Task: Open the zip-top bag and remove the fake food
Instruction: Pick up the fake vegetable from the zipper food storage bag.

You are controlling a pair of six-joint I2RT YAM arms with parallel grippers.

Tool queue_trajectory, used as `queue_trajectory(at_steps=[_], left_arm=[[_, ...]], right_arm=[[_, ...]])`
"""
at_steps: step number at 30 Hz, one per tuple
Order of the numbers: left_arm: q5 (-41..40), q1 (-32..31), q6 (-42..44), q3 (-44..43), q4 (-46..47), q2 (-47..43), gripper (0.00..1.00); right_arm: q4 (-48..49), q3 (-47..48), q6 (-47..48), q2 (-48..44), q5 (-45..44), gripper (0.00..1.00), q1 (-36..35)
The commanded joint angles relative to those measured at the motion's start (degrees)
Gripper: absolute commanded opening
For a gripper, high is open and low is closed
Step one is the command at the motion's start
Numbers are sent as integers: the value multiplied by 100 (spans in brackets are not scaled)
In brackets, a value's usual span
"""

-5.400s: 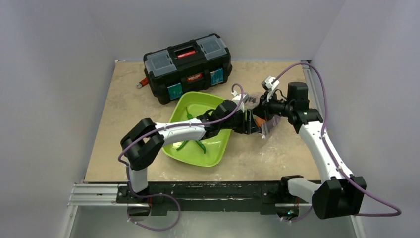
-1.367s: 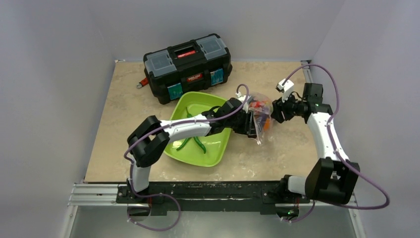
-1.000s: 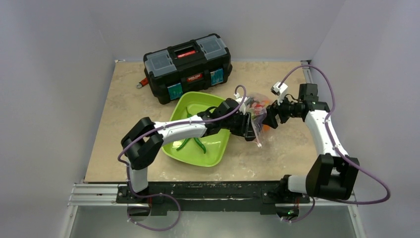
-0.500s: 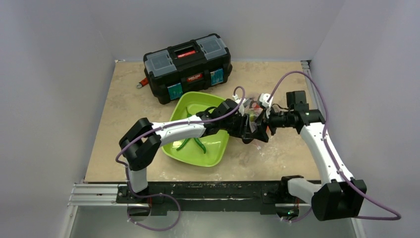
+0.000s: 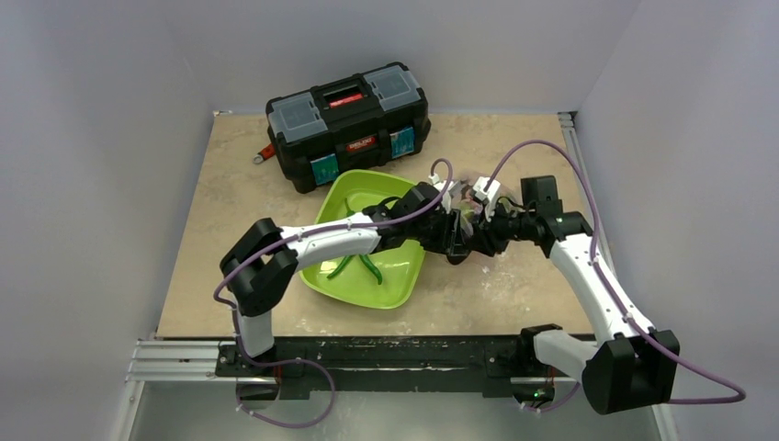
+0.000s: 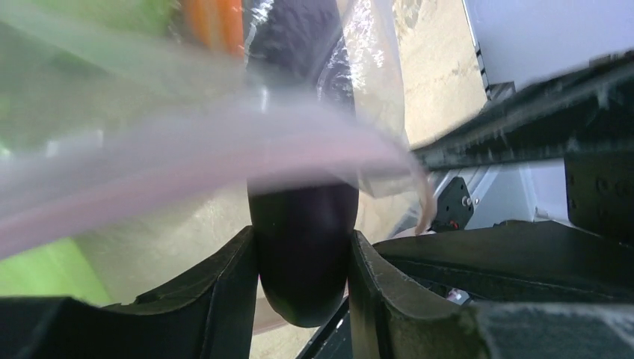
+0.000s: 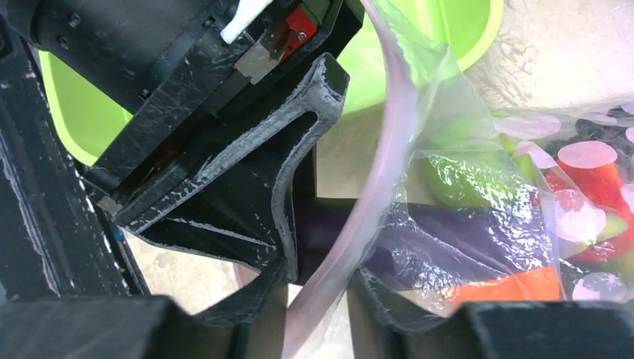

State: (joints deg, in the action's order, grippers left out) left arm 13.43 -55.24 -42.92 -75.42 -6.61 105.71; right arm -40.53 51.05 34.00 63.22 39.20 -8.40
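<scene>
The zip-top bag [image 5: 468,216] hangs between my two grippers just right of the tray. My left gripper [image 5: 457,241] is shut on the purple eggplant [image 6: 303,254] at the bag's mouth. The pink zip strip [image 6: 187,164] crosses in front of it. My right gripper [image 7: 318,321] faces the left one, and its fingers are closing on the pink zip strip [image 7: 374,172] at the mouth edge. In the right wrist view the bag holds the eggplant [image 7: 419,239], a green lime [image 7: 463,179], a red strawberry [image 7: 591,179] and an orange piece [image 7: 508,288].
The lime-green tray [image 5: 386,285] lies left of the bag with green chili peppers [image 5: 354,266] in it. A black toolbox [image 5: 349,124] stands at the back. The two grippers nearly touch. The right wall is close behind the right arm.
My right gripper has moved lower and a little toward the front of the table and is now closing on the pink strip. The bag has sunk lower. The left gripper has stayed put.
</scene>
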Motion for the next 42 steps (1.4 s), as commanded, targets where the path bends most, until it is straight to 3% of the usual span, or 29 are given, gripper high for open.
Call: queue_trajectory(at_steps=[1, 5, 11, 26, 42], left_arm=[[-51, 22, -7, -220, -56, -405, 0], [-80, 28, 80, -147, -141, -601, 0], [107, 95, 88, -41, -234, -866, 0], [992, 145, 642, 1066, -632, -2130, 0], [1178, 327, 1818, 2063, -2271, -4069, 0]], right_arm=[[378, -64, -174, -132, -406, 25, -30], [493, -115, -235, -217, -632, 12, -30], [441, -185, -92, -285, -577, 4, -30], [578, -237, -49, -312, -757, 0, -29], [587, -200, -86, -278, -527, 0, -18]])
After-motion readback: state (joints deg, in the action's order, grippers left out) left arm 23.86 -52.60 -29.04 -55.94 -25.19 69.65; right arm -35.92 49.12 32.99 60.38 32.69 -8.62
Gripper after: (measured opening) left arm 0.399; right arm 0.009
